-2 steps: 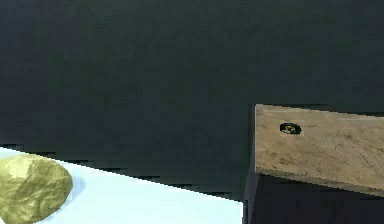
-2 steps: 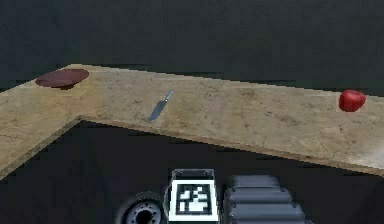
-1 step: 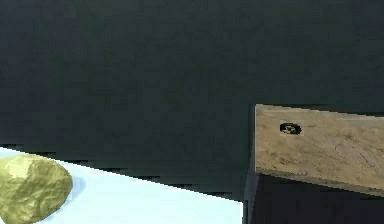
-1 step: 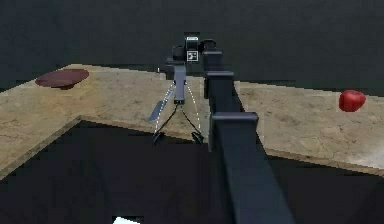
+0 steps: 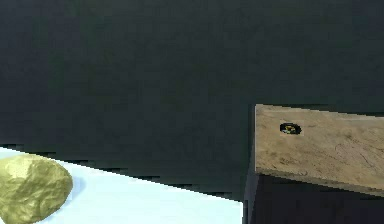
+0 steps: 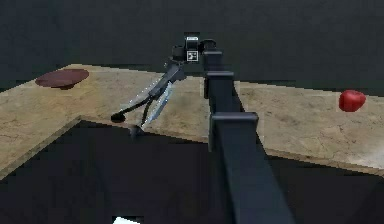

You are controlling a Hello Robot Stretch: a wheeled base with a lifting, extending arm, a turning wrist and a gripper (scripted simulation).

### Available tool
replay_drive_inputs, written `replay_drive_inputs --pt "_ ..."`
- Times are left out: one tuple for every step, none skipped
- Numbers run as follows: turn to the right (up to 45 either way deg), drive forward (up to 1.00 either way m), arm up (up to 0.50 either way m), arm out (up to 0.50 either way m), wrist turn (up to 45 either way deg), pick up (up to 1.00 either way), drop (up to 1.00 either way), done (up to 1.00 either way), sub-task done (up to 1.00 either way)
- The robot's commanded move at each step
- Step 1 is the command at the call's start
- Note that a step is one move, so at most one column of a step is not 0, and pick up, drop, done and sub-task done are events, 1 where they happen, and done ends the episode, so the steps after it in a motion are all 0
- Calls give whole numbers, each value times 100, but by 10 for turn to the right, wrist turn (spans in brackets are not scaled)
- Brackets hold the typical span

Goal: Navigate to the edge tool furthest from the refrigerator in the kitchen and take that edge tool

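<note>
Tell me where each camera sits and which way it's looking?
Forward view: sits on the robot, looking ahead and a bit down at a dark wall, a wooden top at this view's right and a yellowish lump on a pale surface.
Arm side view: sits on the robot's body, looking out sideways over a wooden counter with a red round thing; the dark arm and claw show.
Shared: both show pale wood, likely the same counter.
</note>
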Motion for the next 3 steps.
replay_drive_inputs --pt "0 0 0 0 450 0 0 0 0" --pt "0 0 0 0 390 0 0 0 0" --pt "0 0 -16 0 0 0 0 0 0"
